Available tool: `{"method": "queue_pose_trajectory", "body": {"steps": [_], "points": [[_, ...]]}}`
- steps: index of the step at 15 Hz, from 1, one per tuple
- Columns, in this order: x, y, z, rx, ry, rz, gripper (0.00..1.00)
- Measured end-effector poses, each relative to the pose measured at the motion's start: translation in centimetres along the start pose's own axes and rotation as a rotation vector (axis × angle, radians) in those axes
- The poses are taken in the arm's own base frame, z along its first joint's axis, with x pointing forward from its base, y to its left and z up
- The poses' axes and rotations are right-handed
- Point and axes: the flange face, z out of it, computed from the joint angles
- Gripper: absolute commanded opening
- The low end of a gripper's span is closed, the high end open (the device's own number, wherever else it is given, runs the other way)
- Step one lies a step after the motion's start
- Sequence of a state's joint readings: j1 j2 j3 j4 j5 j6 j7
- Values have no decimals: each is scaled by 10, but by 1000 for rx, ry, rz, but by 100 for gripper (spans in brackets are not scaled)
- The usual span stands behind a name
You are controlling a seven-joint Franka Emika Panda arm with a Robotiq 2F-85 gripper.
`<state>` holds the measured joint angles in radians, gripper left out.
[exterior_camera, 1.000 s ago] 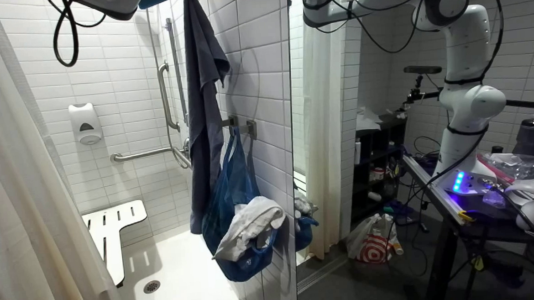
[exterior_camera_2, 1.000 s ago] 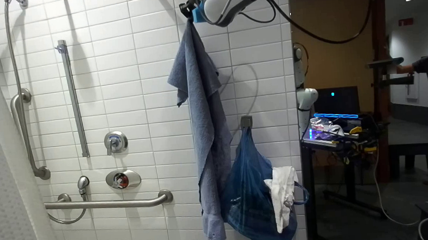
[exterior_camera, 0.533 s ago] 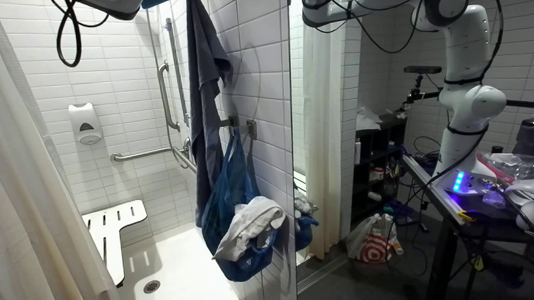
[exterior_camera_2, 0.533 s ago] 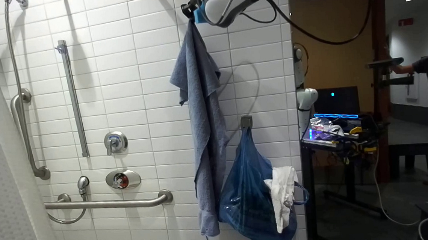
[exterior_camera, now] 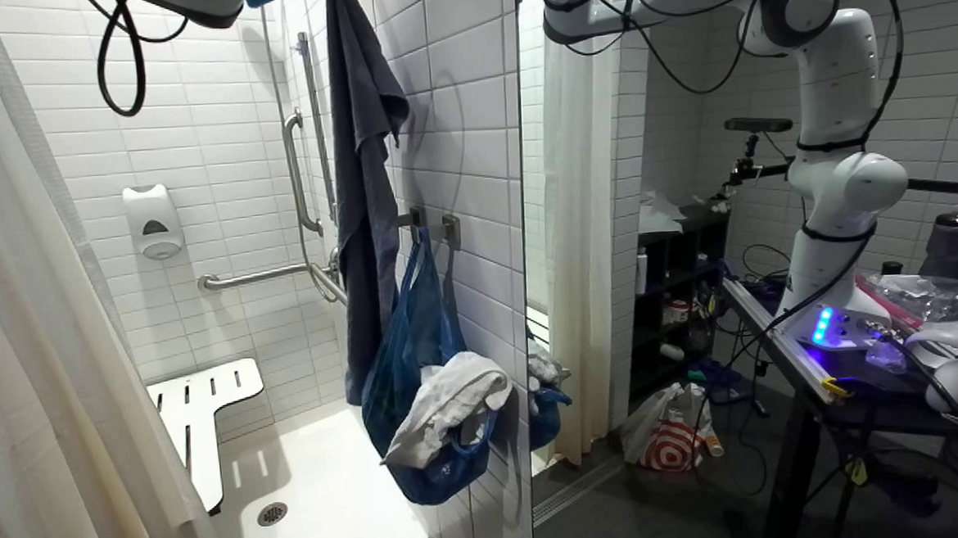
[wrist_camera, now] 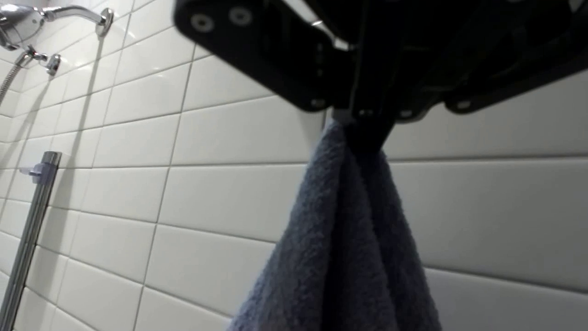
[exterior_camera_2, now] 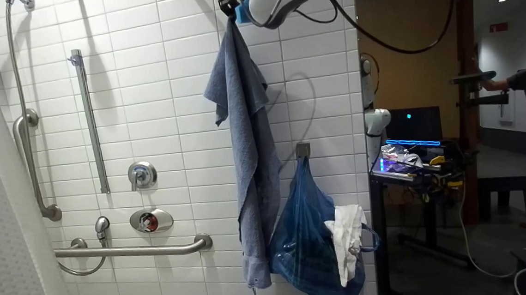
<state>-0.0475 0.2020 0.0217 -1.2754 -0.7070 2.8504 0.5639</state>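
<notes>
Gripper [wrist_camera: 360, 118] pinches blue-grey towel [exterior_camera_2: 248, 139], hanging at its six o'clock before the tiled wall [wrist_camera: 229, 197]. Likely soft, light, limp; best held by bunched top. Grip depth too dark to tell.

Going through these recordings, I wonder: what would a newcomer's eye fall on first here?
First, the long blue-grey towel, pinched at its top by the gripper and hanging down before the white tiled wall. Then the blue bag beside it, hung from a metal wall fixture, with a crumpled white cloth spilling over its side.
</notes>
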Motion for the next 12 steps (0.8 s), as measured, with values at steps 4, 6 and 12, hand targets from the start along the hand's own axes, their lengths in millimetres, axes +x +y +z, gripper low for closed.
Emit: {"method": "queue_pose_trajectory", "body": {"steps": [4, 6, 12], "points": [[12, -19, -10, 29, 28, -27, 0], [17, -27, -14, 41, 38, -35, 0], [21, -37, -7, 29, 18, -49, 0]]}}
